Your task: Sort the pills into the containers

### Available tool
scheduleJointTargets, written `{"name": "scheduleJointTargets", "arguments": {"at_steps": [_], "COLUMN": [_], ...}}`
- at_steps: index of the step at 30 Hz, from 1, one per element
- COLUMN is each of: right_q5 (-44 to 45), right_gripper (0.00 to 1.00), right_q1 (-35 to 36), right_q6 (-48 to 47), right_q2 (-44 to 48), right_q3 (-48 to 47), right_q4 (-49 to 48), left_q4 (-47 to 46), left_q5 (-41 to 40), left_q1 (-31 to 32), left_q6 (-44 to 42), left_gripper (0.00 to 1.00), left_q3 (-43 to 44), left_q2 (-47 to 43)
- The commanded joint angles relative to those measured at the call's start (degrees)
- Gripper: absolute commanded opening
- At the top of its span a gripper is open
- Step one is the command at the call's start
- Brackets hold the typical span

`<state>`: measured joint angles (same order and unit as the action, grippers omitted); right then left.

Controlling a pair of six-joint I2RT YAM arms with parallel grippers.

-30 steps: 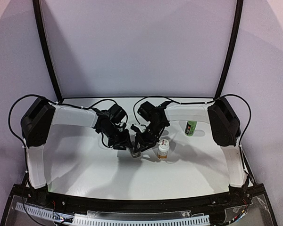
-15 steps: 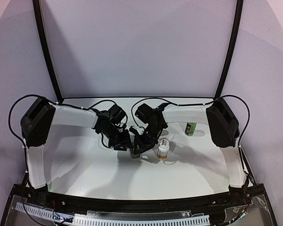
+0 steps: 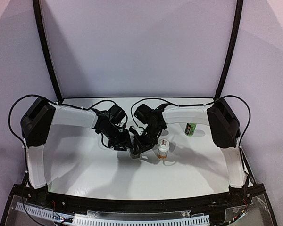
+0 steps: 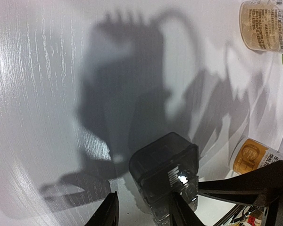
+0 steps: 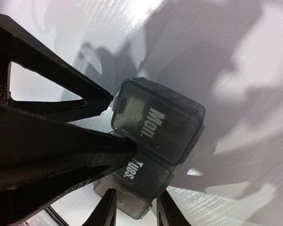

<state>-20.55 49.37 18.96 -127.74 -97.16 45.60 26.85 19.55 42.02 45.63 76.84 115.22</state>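
The containers [image 3: 134, 153] are a dark grey strip at the table's middle, between both grippers. In the right wrist view the strip [image 5: 155, 125] shows lids marked "Mon." and "Tues."; the Mon. lid looks slightly raised. My right gripper [image 5: 137, 209] straddles the strip's near end compartment, with fingers [image 5: 106, 209] against its sides. My left gripper [image 4: 146, 212] is open, with one finger [image 4: 181, 209] on the strip [image 4: 162, 167] and the other on bare table. Its black fingertips [image 5: 111, 99] sit at the Mon. lid's edge. No loose pills show.
An amber pill bottle with a white cap [image 3: 163, 149] stands just right of the grippers and shows in the left wrist view [image 4: 252, 155]. A green bottle [image 3: 191, 127] stands farther right. Another labelled bottle [image 4: 266, 23] is at the left wrist view's top right.
My right arm has shifted slightly left onto the strip. My left arm and the bottles have not visibly moved.
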Motion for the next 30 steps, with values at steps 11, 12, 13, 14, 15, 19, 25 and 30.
{"name": "scheduleJointTargets", "arguments": {"at_steps": [11,12,13,14,15,19,25,30], "right_q5": [20.2,20.3,20.3,20.3,20.7,23.0,19.3,16.4], "right_gripper": [0.27,0.26,0.26,0.26,0.26,0.26,0.32,0.46], "right_q1": [3.8,3.8,3.8,3.8,3.8,3.8,3.8,3.9], "right_q6": [-0.7,-0.7,-0.7,-0.6,-0.5,0.5,0.6,-3.0], "right_q2": [-15.8,-16.3,-16.6,-16.9,-17.1,-19.2,-20.3,-16.7], "right_q3": [9.6,10.2,10.8,11.2,11.5,11.2,11.0,9.5], "right_q4": [8.1,7.8,7.6,7.6,7.7,8.5,7.3,4.6], "left_q4": [8.3,8.3,8.4,8.5,8.7,9.0,9.7,10.2], "left_q5": [0.2,0.3,0.3,0.3,0.3,0.3,0.6,0.5], "left_q1": [0.4,0.4,0.3,0.3,0.3,0.1,0.0,-0.1], "left_q6": [1.1,1.1,1.0,1.0,1.0,1.0,0.6,0.8], "left_gripper": [0.38,0.37,0.36,0.35,0.35,0.34,0.33,0.33], "left_q3": [-3.0,-3.0,-3.0,-3.0,-2.9,-2.8,-3.1,-3.1], "left_q2": [2.5,2.5,2.6,2.6,2.7,2.8,2.9,3.1]}}
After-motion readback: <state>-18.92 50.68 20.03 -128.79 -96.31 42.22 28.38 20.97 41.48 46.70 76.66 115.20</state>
